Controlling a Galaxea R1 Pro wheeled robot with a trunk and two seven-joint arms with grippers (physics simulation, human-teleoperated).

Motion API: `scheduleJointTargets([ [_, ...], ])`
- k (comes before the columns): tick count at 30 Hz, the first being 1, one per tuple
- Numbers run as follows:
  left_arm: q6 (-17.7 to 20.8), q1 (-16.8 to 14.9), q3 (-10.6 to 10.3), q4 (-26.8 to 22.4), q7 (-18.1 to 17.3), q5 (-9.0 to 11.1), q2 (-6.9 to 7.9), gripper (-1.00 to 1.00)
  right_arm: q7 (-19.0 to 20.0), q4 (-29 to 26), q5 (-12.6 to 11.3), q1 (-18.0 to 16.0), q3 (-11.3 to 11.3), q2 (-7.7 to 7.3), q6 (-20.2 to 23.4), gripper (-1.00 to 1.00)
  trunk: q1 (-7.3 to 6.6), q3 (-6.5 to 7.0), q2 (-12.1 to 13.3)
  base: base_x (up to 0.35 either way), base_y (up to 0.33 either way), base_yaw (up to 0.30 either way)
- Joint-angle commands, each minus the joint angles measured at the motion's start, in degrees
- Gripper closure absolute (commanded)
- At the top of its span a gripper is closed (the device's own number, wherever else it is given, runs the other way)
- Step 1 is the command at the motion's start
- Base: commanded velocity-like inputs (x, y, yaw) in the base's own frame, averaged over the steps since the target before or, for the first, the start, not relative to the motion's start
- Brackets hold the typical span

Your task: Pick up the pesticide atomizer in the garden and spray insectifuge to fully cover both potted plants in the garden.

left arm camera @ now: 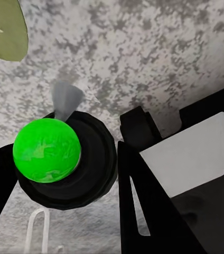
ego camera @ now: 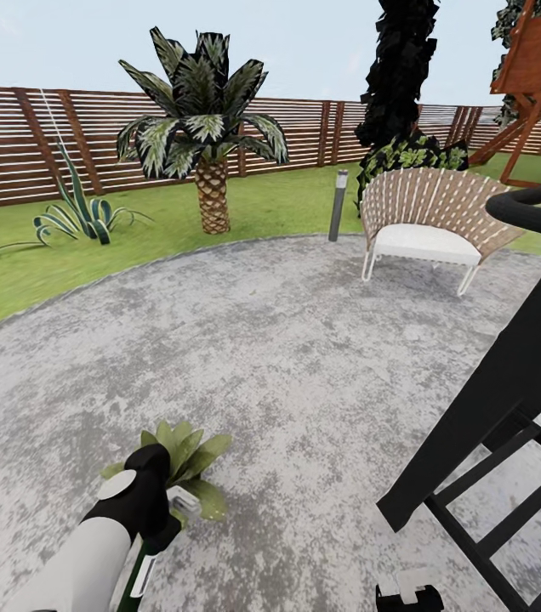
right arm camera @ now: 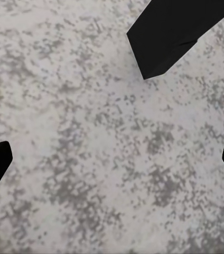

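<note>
Apparently the spraying step: left gripper closed around the pesticide atomizer, green-capped top seen in the left wrist view, a grey mist cone at its nozzle. It hangs just beside one potted plant on the gravel patio. Right gripper open, empty, over bare gravel. Next: sweep spray across all leaves, then find the second plant.

Mottled grey patio, green potted plant, brown slatted fence
</note>
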Motion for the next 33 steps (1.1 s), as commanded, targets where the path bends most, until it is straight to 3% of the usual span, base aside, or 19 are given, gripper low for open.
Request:
scheduleJointTargets([
  [1, 0.4, 0.0, 0.4, -0.1, -0.6, -0.6, -0.05, 1.00, -0.4, 0.1, 0.5, 0.0, 0.2, 0.00, 0.0, -1.00, -0.01, -0.05, 0.0, 0.000, 0.000, 0.000],
  [8, 0.4, -0.8, 0.1, -3.1, -0.3, -1.0, -0.47, 1.00, -0.4, 0.1, 0.5, 0.0, 0.2, 0.00, -0.1, -1.00, -0.01, -0.05, 0.0, 0.000, 0.000, 0.004],
  [20, 0.4, -0.5, 0.0, -3.1, -0.4, -1.2, -0.12, 1.00, -0.4, 0.1, 0.5, 0.0, 0.2, 0.00, -0.1, -1.00, -0.01, -0.12, 0.0, 0.000, 0.000, 0.219],
  [30, 0.4, -0.2, 0.0, -2.8, -0.4, -1.0, -1.14, 1.00, -0.4, 0.1, 0.5, 0.0, 0.2, 0.00, 0.0, -1.00, -0.01, -0.13, 0.0, 0.000, 0.000, 0.022],
  [33, 0.5, -0.2, 0.3, -3.0, 3.1, -0.8, -1.21, 1.00, -0.4, 0.1, 0.5, 0.0, 0.2, 0.00, 0.0, -1.00, -0.01, -0.13, 0.0, 0.000, 0.000, 0.000],
])
